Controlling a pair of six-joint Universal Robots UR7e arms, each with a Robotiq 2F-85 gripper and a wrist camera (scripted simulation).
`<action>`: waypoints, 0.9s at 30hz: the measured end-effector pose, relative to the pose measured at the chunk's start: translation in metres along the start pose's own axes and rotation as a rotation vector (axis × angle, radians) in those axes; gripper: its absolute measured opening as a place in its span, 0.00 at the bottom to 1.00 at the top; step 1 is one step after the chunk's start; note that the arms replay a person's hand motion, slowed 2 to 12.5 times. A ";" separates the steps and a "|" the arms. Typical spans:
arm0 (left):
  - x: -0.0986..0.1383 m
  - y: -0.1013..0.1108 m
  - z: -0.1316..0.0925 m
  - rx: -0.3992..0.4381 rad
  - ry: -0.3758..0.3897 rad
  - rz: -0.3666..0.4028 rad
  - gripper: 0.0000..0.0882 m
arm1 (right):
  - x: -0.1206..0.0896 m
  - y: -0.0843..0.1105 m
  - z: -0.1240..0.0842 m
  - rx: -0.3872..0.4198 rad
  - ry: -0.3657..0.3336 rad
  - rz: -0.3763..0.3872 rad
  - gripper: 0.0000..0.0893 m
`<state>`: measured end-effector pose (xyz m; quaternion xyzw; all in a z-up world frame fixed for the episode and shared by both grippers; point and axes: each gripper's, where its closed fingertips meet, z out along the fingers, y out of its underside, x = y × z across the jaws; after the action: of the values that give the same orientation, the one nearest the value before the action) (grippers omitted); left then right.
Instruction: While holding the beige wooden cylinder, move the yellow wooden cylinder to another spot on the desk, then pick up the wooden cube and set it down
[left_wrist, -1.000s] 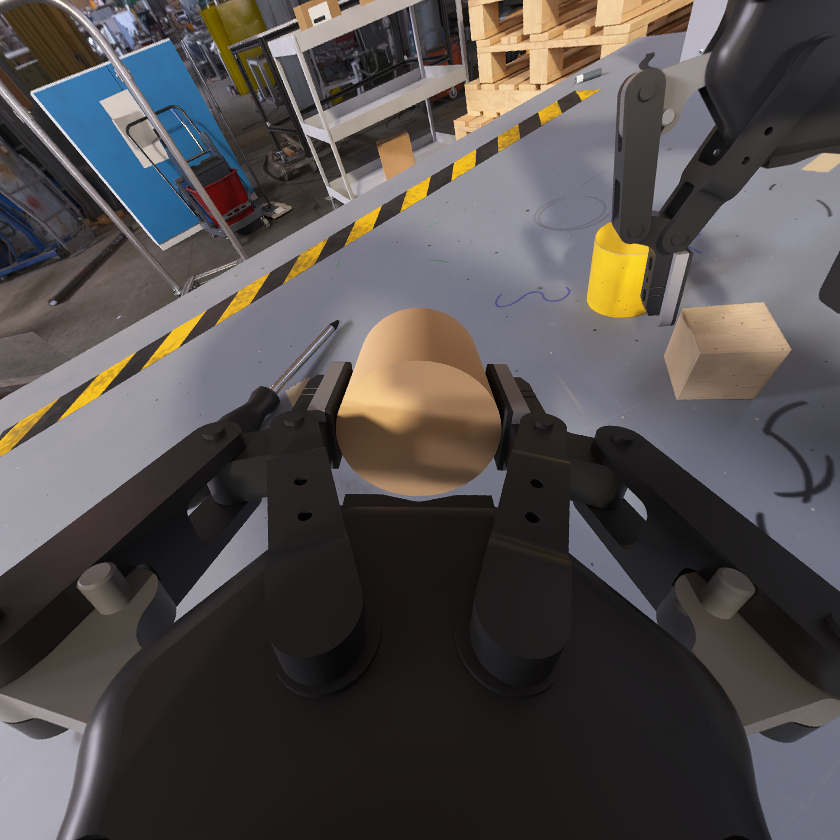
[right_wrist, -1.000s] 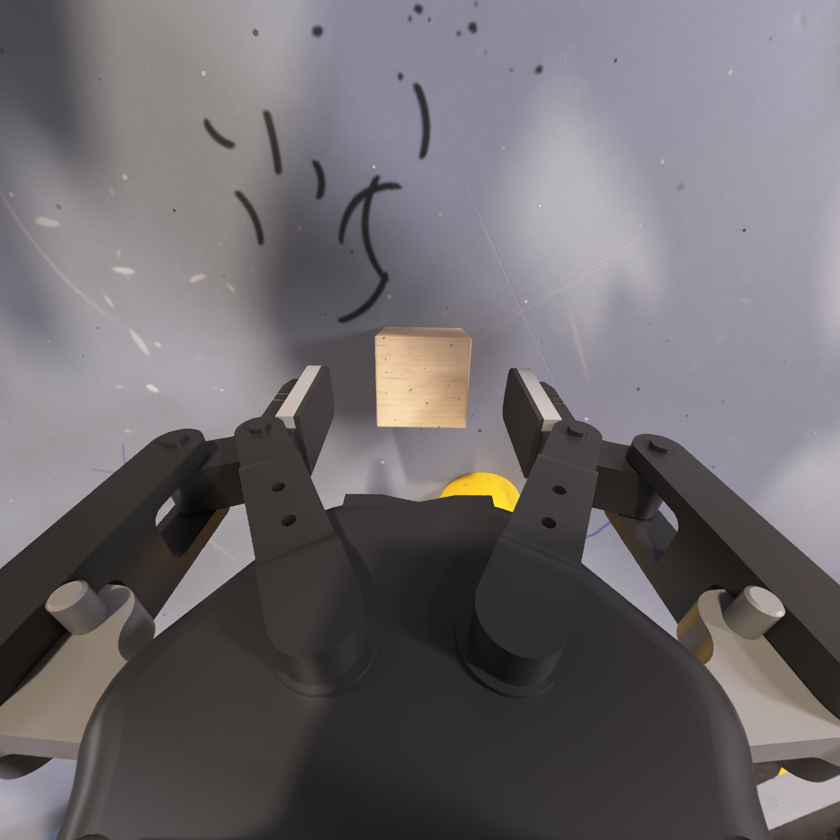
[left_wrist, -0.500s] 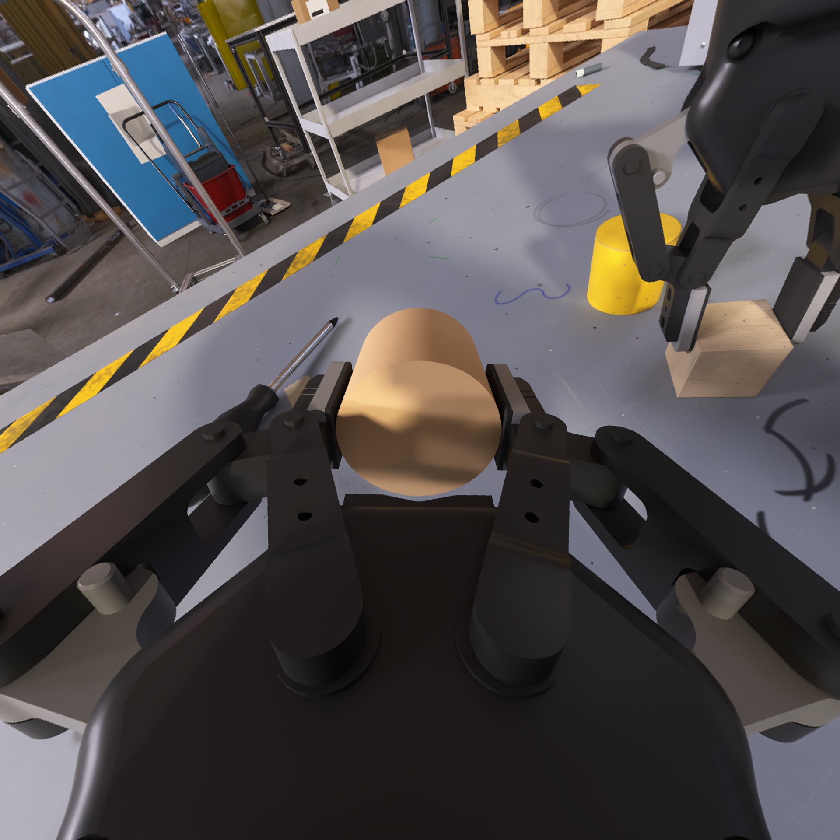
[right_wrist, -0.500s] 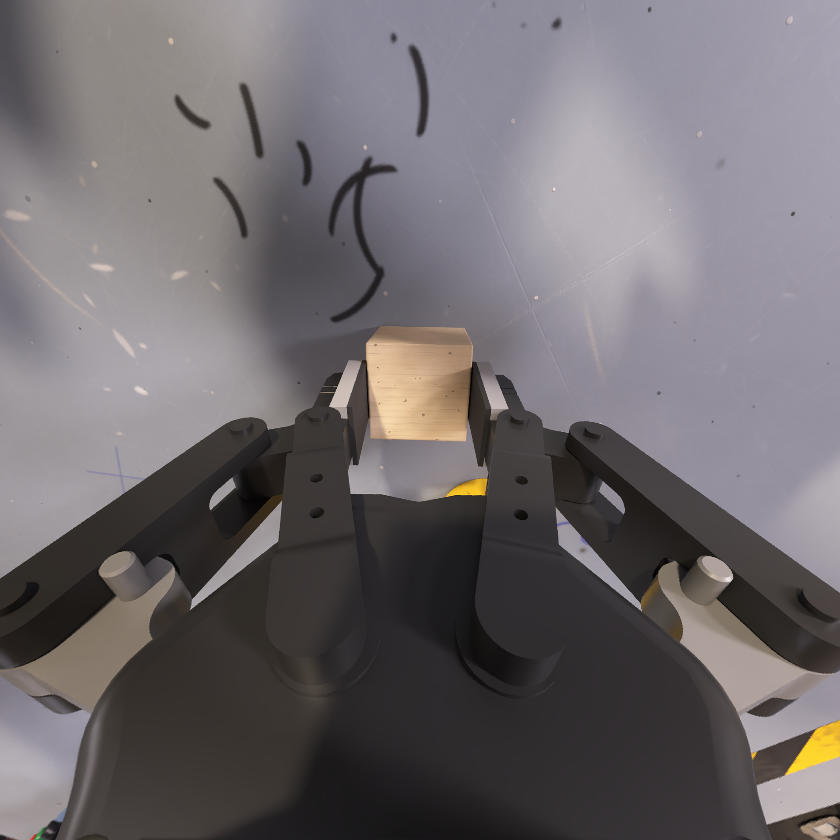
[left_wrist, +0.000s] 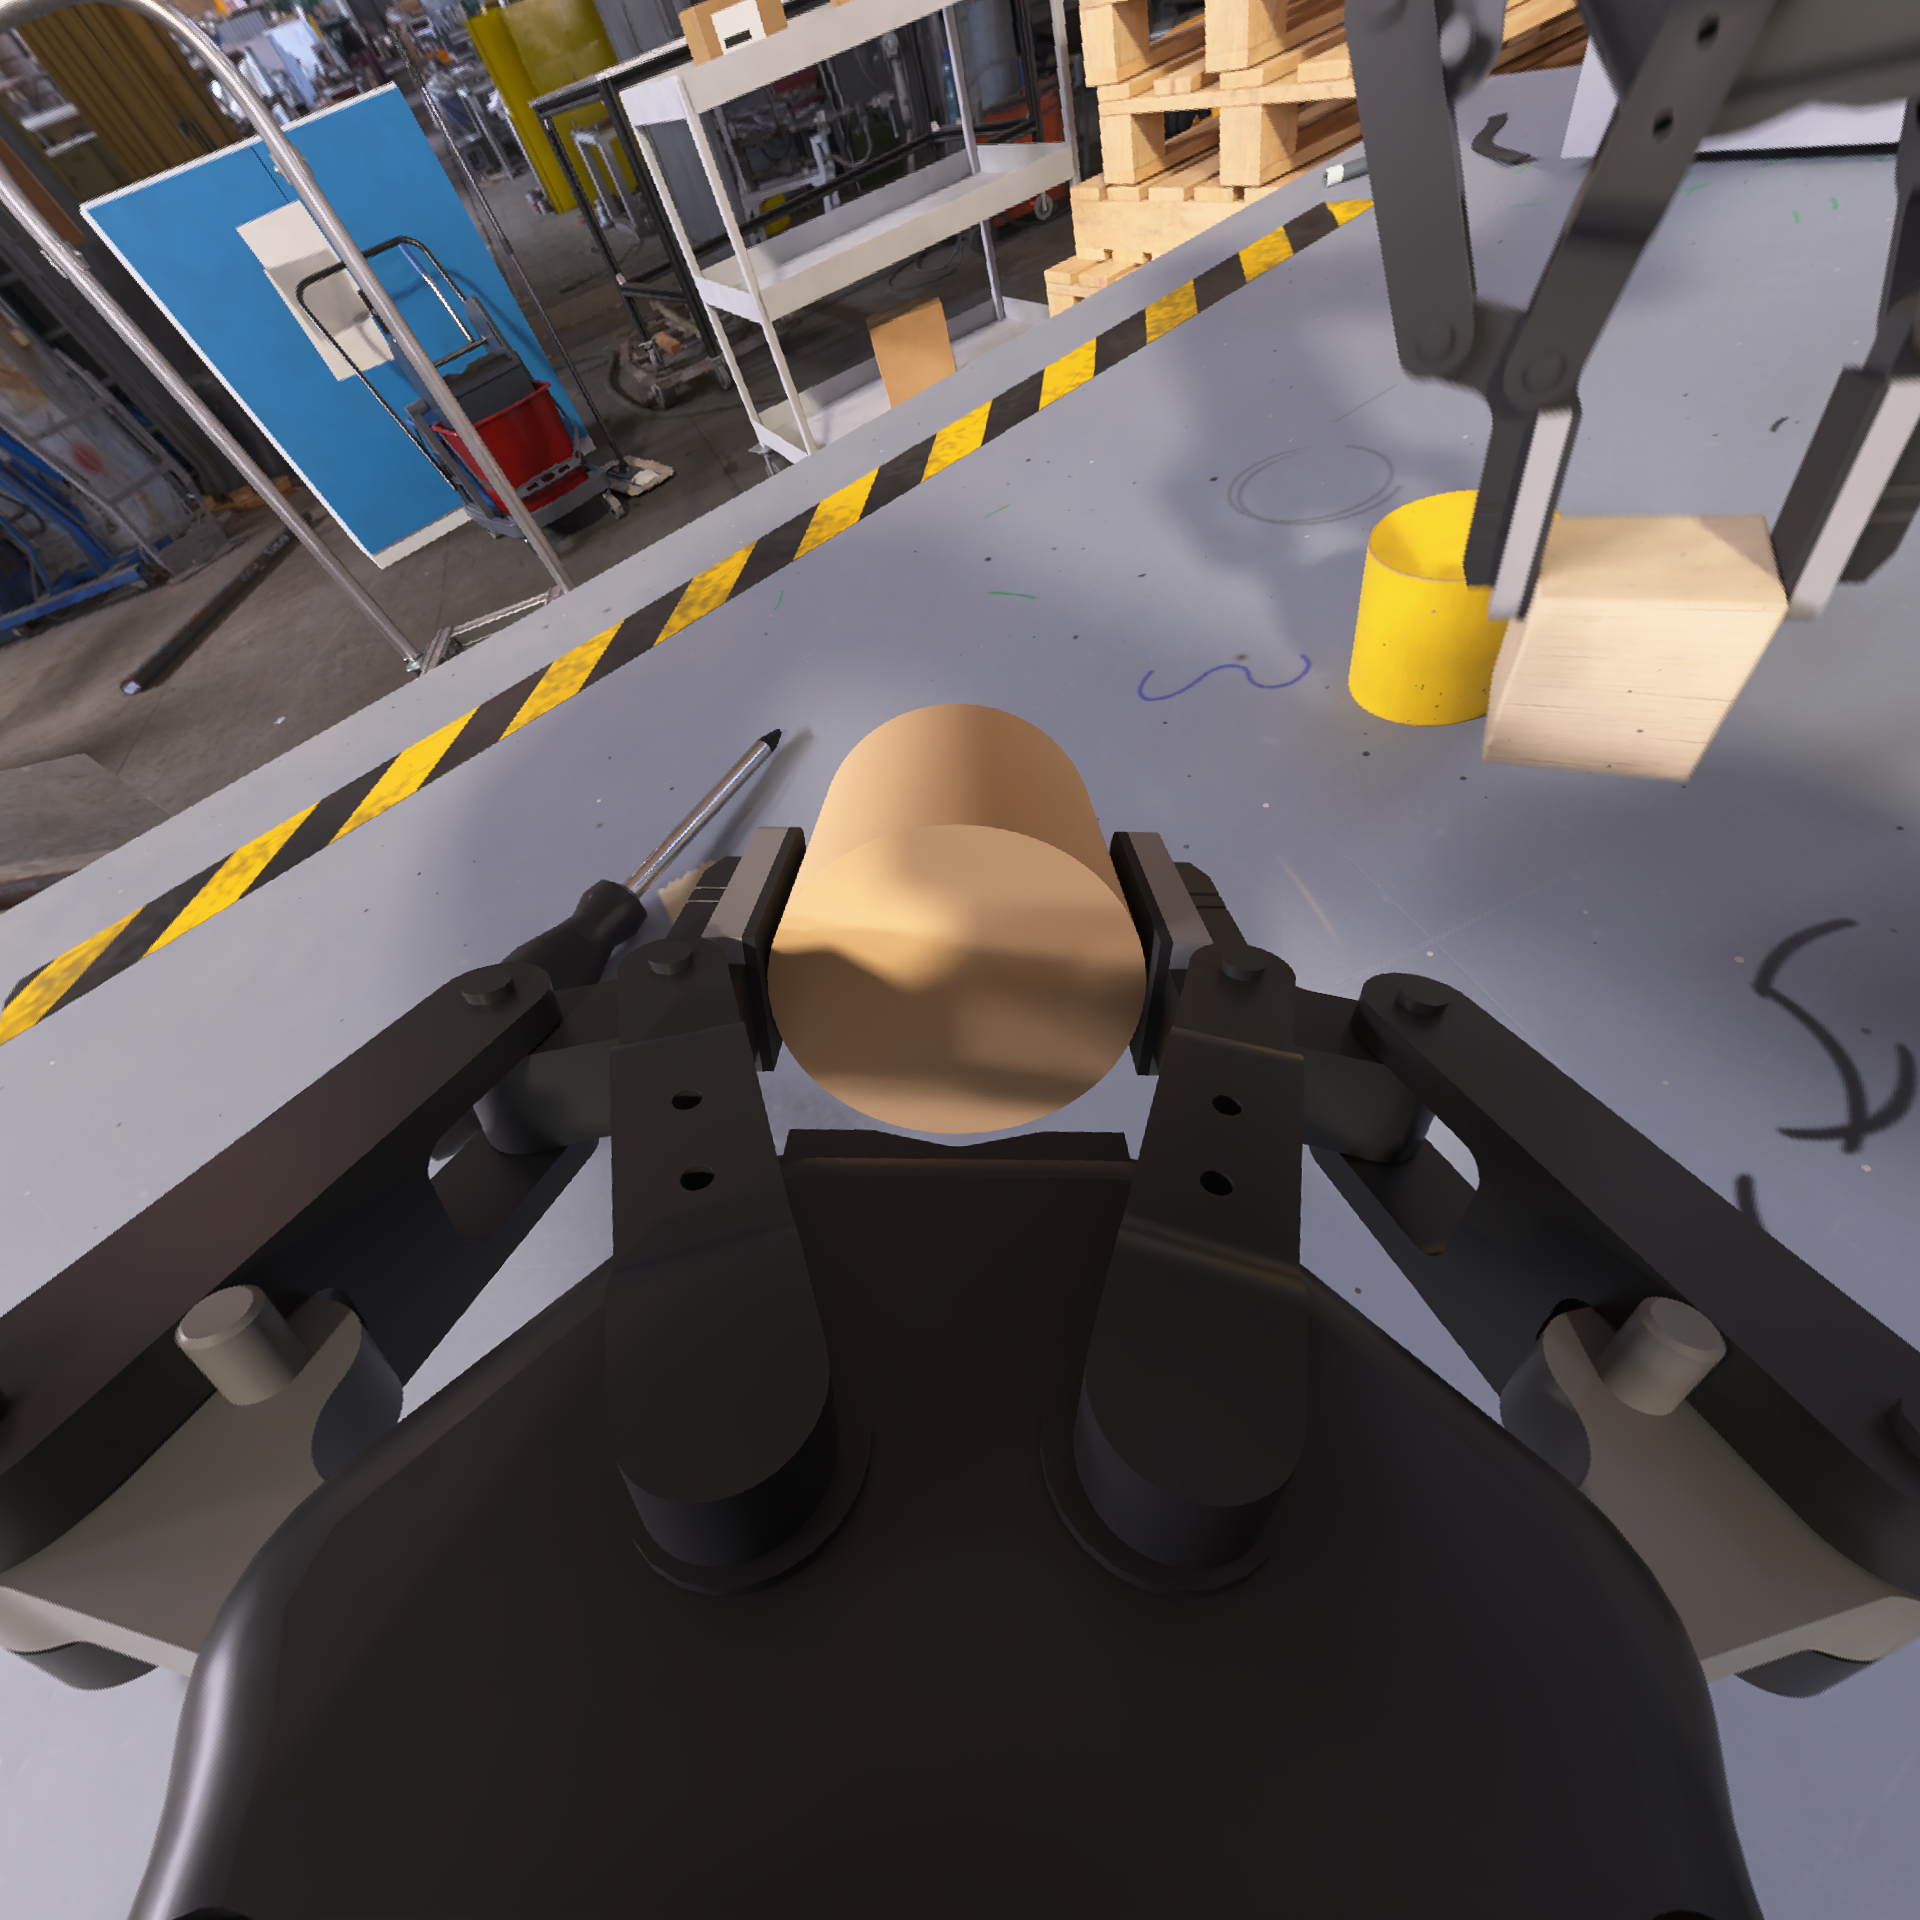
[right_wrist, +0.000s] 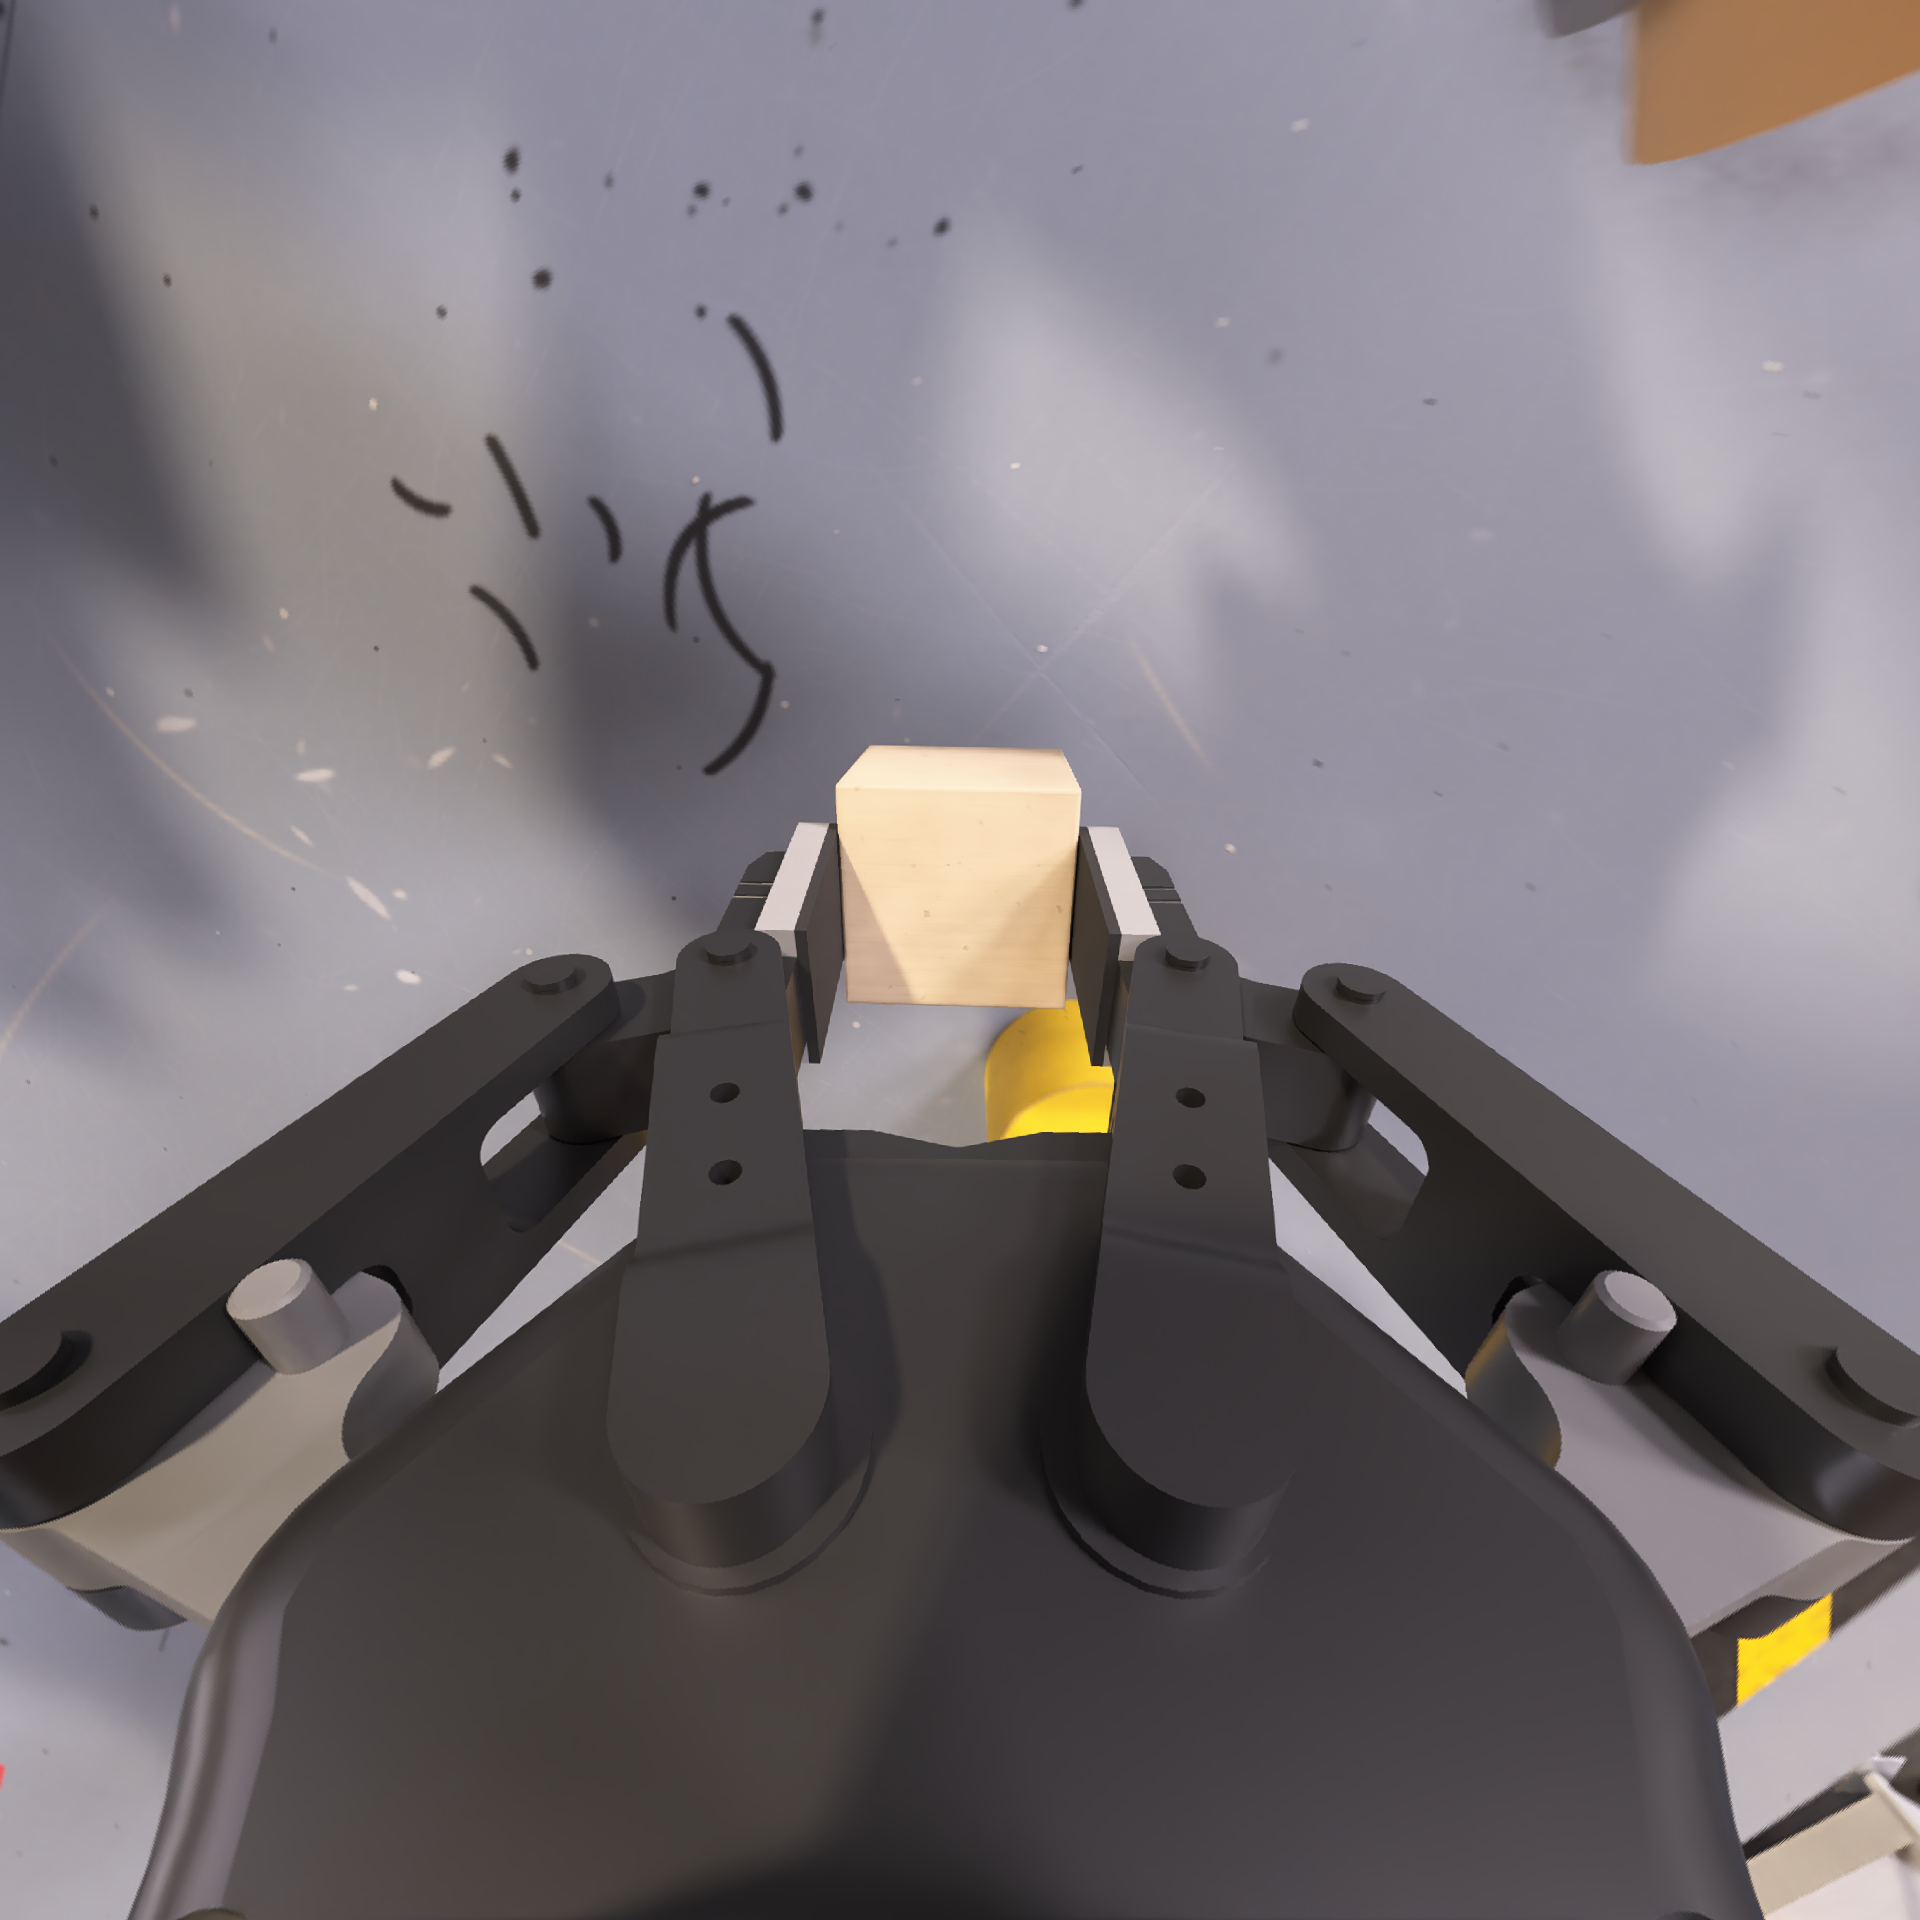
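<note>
My left gripper (left_wrist: 956, 935) is shut on the beige wooden cylinder (left_wrist: 956, 966) and holds it above the grey desk (left_wrist: 1039, 582). My right gripper (right_wrist: 956, 914) is shut on the pale wooden cube (right_wrist: 956, 883), lifted off the desk. In the left wrist view the cube (left_wrist: 1631, 655) hangs at the upper right between the right gripper's fingers (left_wrist: 1527, 520). The yellow wooden cylinder (left_wrist: 1423, 613) stands upright on the desk just behind the cube. It also shows in the right wrist view (right_wrist: 1049, 1081), below and behind the cube.
A black-handled screwdriver (left_wrist: 675, 842) lies on the desk left of my left gripper. The desk's far edge carries a yellow-black stripe (left_wrist: 727, 582). Black pen marks (right_wrist: 717, 603) are on the desk up and left of the cube in the right wrist view. Shelving and pallets (left_wrist: 1195, 125) stand beyond the desk.
My right gripper came down over the cube, shut on it and has lifted it off the desk. My left gripper has held still with the beige cylinder.
</note>
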<state>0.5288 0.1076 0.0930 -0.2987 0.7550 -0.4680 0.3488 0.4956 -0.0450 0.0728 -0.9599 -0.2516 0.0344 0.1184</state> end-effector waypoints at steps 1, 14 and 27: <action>0.000 0.000 0.000 0.000 0.000 -0.001 0.58 | 0.003 0.000 -0.006 0.010 0.016 0.018 0.43; 0.000 0.001 0.000 -0.010 -0.002 -0.002 0.58 | 0.029 0.041 -0.062 -0.016 0.124 0.284 0.43; 0.000 0.002 0.001 -0.011 -0.002 -0.002 0.58 | 0.028 0.068 -0.048 -0.066 0.086 0.431 0.43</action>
<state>0.5291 0.1077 0.0912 -0.3017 0.7571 -0.4639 0.3473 0.5580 -0.0990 0.1023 -0.9955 -0.0365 0.0097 0.0874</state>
